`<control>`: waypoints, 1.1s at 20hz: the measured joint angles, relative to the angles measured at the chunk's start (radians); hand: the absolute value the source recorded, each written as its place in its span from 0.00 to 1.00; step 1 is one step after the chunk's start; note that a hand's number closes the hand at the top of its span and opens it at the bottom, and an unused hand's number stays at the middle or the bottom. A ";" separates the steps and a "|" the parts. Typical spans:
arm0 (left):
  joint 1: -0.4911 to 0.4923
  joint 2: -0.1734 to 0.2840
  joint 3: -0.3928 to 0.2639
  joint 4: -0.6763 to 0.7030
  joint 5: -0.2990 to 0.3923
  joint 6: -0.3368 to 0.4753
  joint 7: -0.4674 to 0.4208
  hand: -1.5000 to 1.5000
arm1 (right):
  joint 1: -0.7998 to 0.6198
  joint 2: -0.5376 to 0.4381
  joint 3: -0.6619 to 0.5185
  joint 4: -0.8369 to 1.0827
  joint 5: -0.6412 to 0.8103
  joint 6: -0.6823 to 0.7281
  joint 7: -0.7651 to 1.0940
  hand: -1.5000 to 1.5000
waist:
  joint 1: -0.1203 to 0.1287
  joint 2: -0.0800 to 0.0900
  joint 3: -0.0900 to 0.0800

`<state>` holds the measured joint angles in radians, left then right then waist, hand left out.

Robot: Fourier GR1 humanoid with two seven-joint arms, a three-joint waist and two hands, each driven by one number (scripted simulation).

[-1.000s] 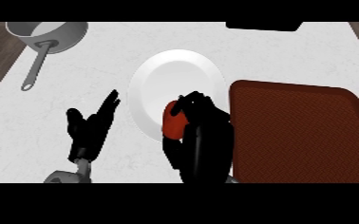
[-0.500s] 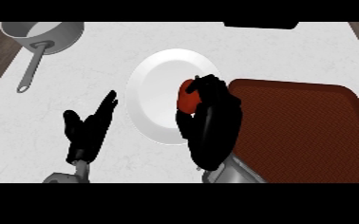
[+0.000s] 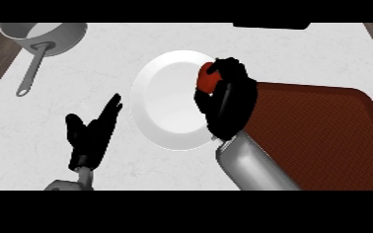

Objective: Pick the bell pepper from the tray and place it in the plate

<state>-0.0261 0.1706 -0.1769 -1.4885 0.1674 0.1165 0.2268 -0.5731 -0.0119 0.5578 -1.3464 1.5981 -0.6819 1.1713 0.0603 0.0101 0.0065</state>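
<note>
A red bell pepper [image 3: 207, 80] shows between the curled fingers of my right hand [image 3: 229, 103], which is shut on it. Hand and pepper are over the right rim of the white plate [image 3: 171, 103], at its upper part. The dark red-brown tray [image 3: 313, 133] lies just right of the plate, with nothing on the part that shows. My left hand [image 3: 91, 133] rests open at the lower left, fingers up, apart from the plate.
A grey saucepan [image 3: 47, 37] with a long handle stands at the upper left corner. A dark object [image 3: 271, 25] sits at the counter's far edge. My right forearm [image 3: 255, 165] crosses the tray's left edge.
My right hand has carried the pepper away from me, along the plate's right rim. The left hand has stayed where it was.
</note>
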 measured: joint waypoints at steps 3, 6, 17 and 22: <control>0.002 0.003 0.004 0.000 0.002 -0.007 -0.007 0.50 | 0.005 0.001 -0.059 0.057 -0.082 -0.036 -0.010 0.00 | -0.001 0.003 0.001; -0.004 0.004 0.005 0.003 0.003 -0.014 -0.009 0.50 | 0.009 0.003 -0.094 0.159 -0.202 -0.043 -0.023 0.00 | 0.004 0.007 0.001; -0.011 -0.004 0.013 0.022 -0.001 -0.027 -0.032 0.50 | -0.123 0.007 -0.096 0.425 -0.652 -0.300 -0.243 0.00 | 0.012 0.007 0.003; 0.004 -0.002 0.022 0.015 -0.001 -0.024 -0.031 0.50 | -0.132 0.007 -0.096 0.407 -0.746 -0.443 -0.332 0.00 | -0.004 0.000 0.003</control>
<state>-0.0223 0.1690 -0.1554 -1.4735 0.1664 0.0920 0.1961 -0.7051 -0.0053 0.4619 -0.9394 0.8526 -1.1245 0.8392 0.0567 0.0105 0.0099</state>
